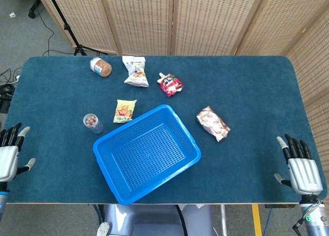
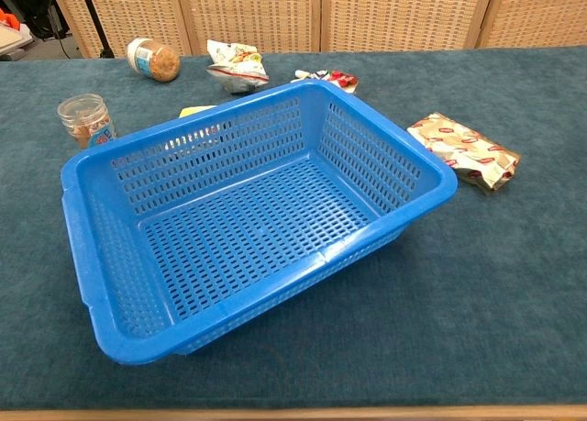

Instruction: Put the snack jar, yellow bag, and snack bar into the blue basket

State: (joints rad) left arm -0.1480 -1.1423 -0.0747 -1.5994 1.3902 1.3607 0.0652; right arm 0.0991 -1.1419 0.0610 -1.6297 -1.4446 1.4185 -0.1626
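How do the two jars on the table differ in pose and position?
The near jar stands upright beside the blue basket, while the far jar lies on its side near the table's back edge. The near jar looks clear with brown snacks showing; the far jar shows a white lid. Both are small, hold brownish contents, and sit outside the basket.

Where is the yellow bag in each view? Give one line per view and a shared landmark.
Head view: yellow bag lies left of centre, just beyond the basket's far-left rim.
Chest view: only its top peeks over the far rim.
Shared landmark: the blue basket.
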